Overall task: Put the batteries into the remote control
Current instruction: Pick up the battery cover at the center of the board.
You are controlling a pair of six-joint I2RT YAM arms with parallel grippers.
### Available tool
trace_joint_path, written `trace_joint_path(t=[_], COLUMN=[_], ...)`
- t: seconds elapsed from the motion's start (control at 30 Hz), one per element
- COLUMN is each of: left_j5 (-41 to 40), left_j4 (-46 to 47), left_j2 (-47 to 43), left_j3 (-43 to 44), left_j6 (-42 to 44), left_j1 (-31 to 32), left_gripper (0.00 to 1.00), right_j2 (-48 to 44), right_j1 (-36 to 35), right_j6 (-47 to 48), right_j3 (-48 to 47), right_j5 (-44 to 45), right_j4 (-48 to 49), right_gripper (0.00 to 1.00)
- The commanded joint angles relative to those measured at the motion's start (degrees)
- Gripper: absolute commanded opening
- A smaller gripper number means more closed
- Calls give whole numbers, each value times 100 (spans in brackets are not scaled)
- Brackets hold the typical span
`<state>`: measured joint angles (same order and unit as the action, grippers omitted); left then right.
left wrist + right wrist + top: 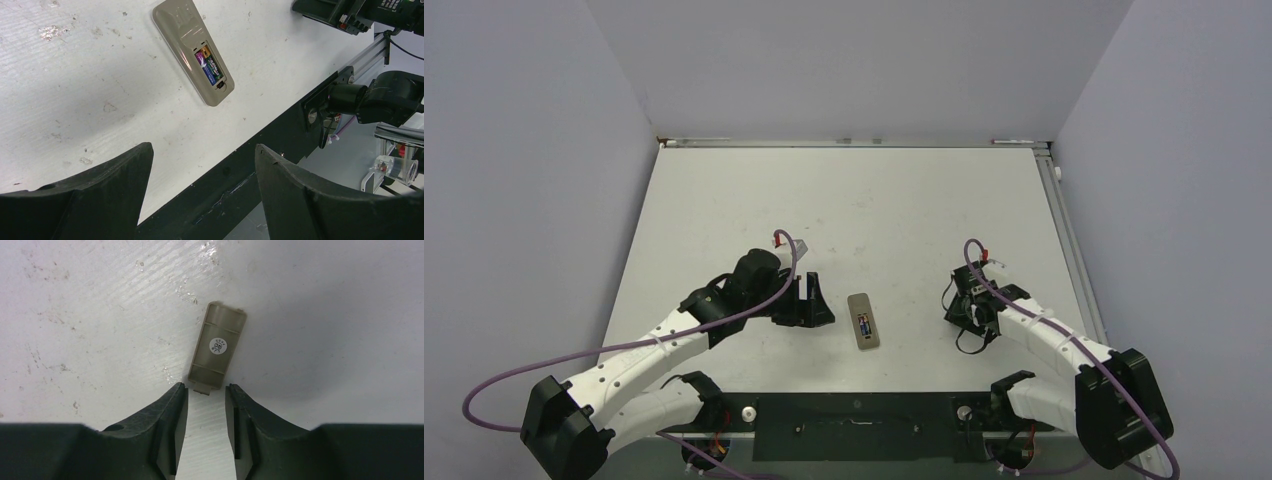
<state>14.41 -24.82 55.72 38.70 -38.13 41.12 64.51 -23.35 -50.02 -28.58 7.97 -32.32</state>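
Note:
The remote control (864, 321) lies back up in the middle of the table, also in the left wrist view (193, 50). The batteries (209, 63) sit in its open recess, dark purple-blue with an orange end showing. My left gripper (816, 300) is open and empty, just left of the remote; its fingers (112, 185) frame the table's front edge. My right gripper (206, 388) is open, low over the table on the right. The small flat grey cover piece (218, 347) lies just beyond its fingertips, its tab at the gap's mouth, not gripped.
A black mounting rail (854, 425) runs along the table's near edge between the arm bases. Grey walls enclose the table on the left, right and back. The white table top (854, 200) stretches behind the arms.

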Motion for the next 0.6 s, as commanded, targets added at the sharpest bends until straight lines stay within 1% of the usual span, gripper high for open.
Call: trace_joint_path(t=[0.0, 0.23, 0.37, 0.57], left_j5=[106, 98, 104, 99], left_j4=[154, 163, 170, 163], left_j2=[-10, 12, 34, 52], left_j3=[-3, 5, -5, -3], left_j6=[60, 60, 58, 57], left_j1=[-30, -29, -27, -28], left_gripper=[72, 72, 72, 72], right_j2=[127, 201, 203, 112], right_j1=[-29, -29, -35, -37], right_j6=[-57, -35, 7, 85], right_j3=[4, -38, -41, -90], right_j5=[161, 168, 156, 149], right_j4=[-169, -124, -113, -172], right_gripper=[30, 21, 9, 8])
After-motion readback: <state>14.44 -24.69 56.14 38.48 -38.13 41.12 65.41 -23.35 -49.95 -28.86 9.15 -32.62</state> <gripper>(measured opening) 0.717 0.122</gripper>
